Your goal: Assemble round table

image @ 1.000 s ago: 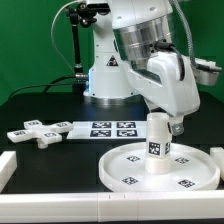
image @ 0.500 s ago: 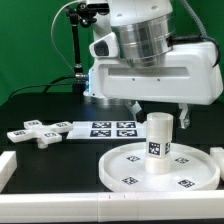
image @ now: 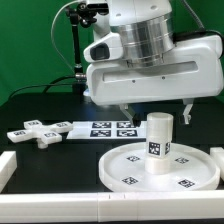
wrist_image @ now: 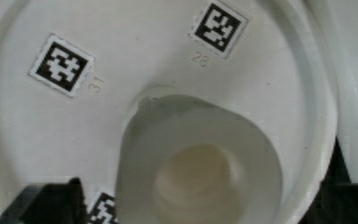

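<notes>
The large rimmed round disc (image: 130,168) lies flat at the exterior view's lower right. The short thick cylinder leg (image: 158,142) stands upright on its middle, tag facing the camera. My gripper (image: 156,110) is open just above the leg's top, one finger (image: 124,109) on each side, touching nothing. In the wrist view the leg's top (wrist_image: 202,165) shows from above between my dark fingertips (wrist_image: 48,205), with the disc (wrist_image: 105,40) and its tags around it. The cross-shaped base (image: 35,133) lies flat at the exterior view's left.
The marker board (image: 105,128) lies between the cross-shaped base and the disc. White border blocks stand at the left (image: 5,165) and along the front edge (image: 90,205). The arm's base (image: 105,75) stands at the back.
My hand has turned from edge-on to broadside over the leg, then shifted slightly to the exterior view's left. The leg, the disc and the base have not moved.
</notes>
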`<action>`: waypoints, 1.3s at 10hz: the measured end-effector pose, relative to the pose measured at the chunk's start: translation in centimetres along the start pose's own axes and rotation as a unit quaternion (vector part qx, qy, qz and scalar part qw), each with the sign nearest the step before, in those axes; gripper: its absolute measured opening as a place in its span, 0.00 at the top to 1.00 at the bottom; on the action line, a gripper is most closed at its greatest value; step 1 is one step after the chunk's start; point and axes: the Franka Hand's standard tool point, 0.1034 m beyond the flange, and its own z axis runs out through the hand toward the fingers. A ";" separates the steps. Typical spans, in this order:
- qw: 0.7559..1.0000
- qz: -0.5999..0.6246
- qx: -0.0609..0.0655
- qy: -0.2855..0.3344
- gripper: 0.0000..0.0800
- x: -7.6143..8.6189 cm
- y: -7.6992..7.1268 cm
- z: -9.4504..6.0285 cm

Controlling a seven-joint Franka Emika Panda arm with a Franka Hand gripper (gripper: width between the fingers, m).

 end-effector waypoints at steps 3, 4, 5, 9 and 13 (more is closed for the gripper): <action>0.986 -0.165 -0.027 0.002 0.19 0.1 -0.6 -0.2; 0.978 -0.207 -0.033 -0.001 0.19 0.0 -1.0 -0.1; 0.971 -0.235 -0.033 -0.002 0.19 0.0 -0.7 -0.1; 0.931 -0.364 -0.033 -0.007 0.19 0.0 -0.4 0.0; 0.870 -0.492 -0.039 0.002 0.19 -0.7 -0.8 0.6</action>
